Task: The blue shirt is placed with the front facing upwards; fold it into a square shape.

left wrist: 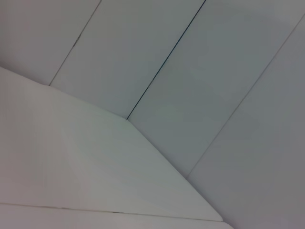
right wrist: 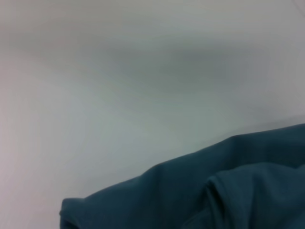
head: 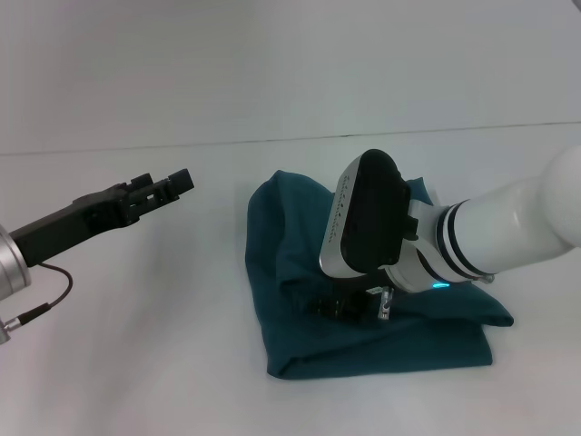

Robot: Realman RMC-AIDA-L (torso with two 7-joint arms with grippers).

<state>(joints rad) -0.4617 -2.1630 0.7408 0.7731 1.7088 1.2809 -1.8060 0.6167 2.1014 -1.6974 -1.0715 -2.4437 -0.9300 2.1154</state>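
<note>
A broad white surface (head: 136,363) filled the room before the robot, with pale wall panels rising behind its far edge. On it, a little to the robot's right of centre, lay the blue shirt (head: 290,263), already gathered into a thick, roughly square bundle with a rounded far corner and a straighter near edge; no lettering showed, only plain teal cloth. The white right arm reached in from the robot's right and hung low over the middle of the bundle, its housing hiding most of the right gripper (head: 349,307); the dark tips sat down among the folds, but whether the jaws were closed on cloth or merely resting there could not be told. The left gripper (head: 168,189) hovered well clear of the shirt on the robot's left, lifted off the surface, its jaws wide open with nothing between them. The cloth looked soft, light and limp, likely to sag and slip out of shape when lifted, so a layered edge or corner seemed the best place to pinch it.
</note>
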